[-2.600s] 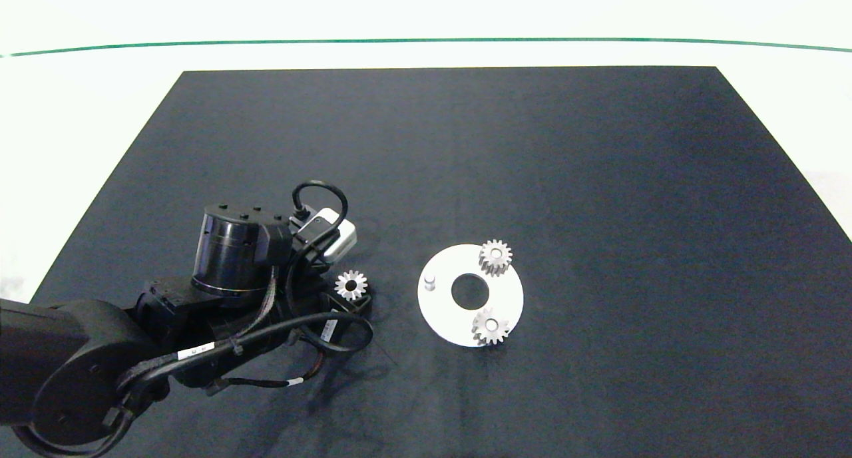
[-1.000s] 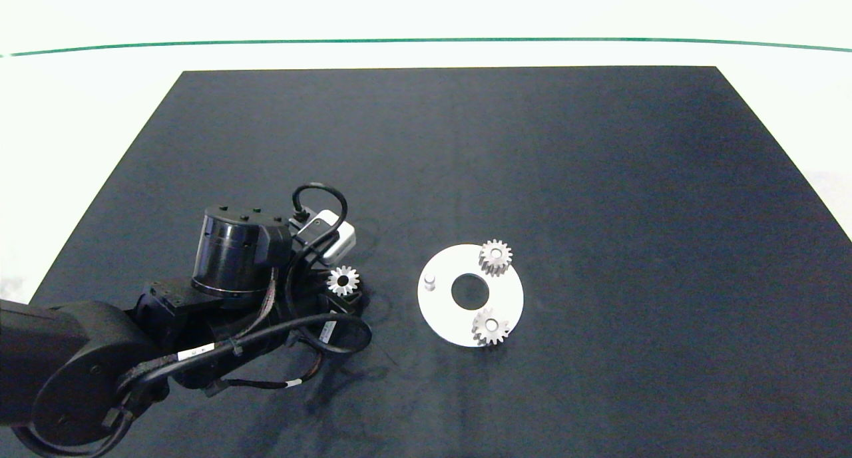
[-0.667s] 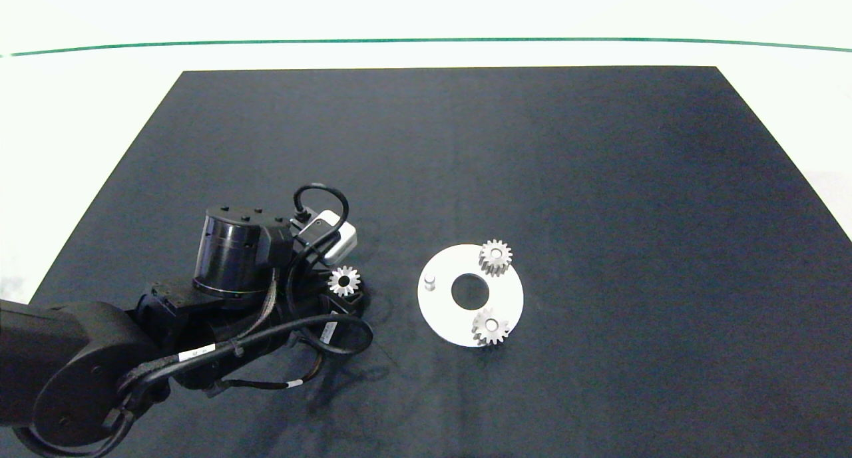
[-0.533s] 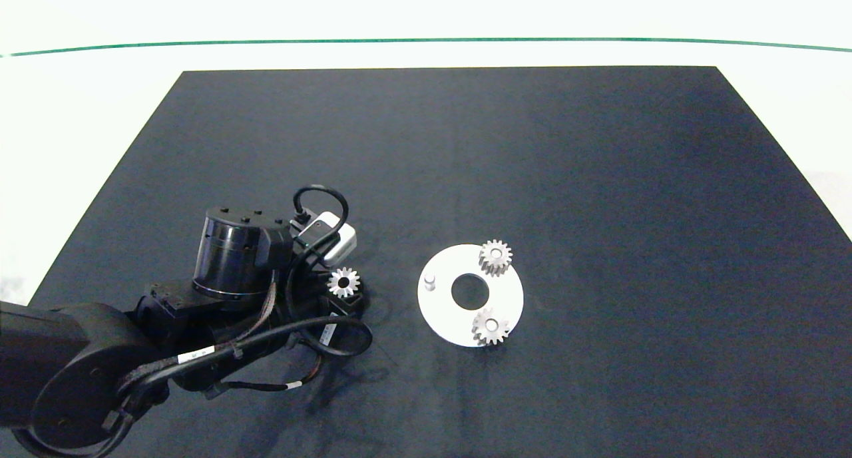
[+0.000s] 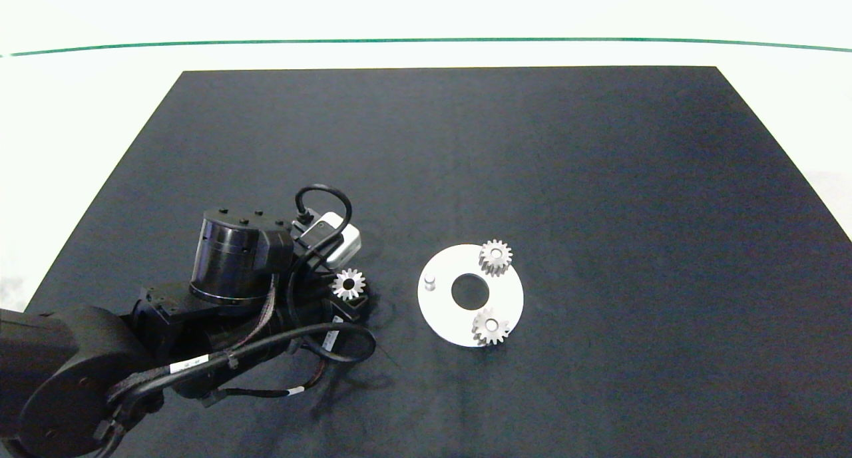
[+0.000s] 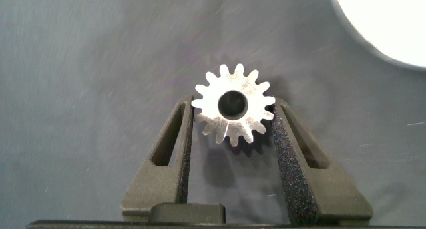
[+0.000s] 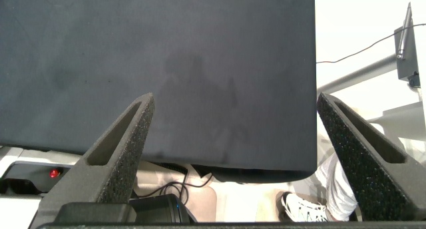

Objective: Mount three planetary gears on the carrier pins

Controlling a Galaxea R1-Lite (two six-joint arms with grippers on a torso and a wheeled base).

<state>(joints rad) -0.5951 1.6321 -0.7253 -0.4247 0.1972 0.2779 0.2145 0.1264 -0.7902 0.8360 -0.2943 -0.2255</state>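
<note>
On the dark mat (image 5: 599, 178) the white disc (image 5: 439, 315) carries two gears (image 5: 496, 257) seated on pins, leaving one bare pin (image 5: 430, 283) nearest the left gripper (image 6: 231, 122), which clamps the third gear (image 6: 233, 112) flat, bore upward, presumably for lowering onto it. The right gripper (image 7: 233, 119) hangs wide apart off the mat's edge.

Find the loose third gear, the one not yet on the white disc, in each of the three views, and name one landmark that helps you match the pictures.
Head view: the third gear sits in the left gripper, left of the white disc.
Left wrist view: the gear fills the centre, clamped between both fingers.
Right wrist view: not in it; the right gripper stands open over the mat's edge.
Shared landmark: the white disc, whose rim shows in a corner of the left wrist view.
</note>
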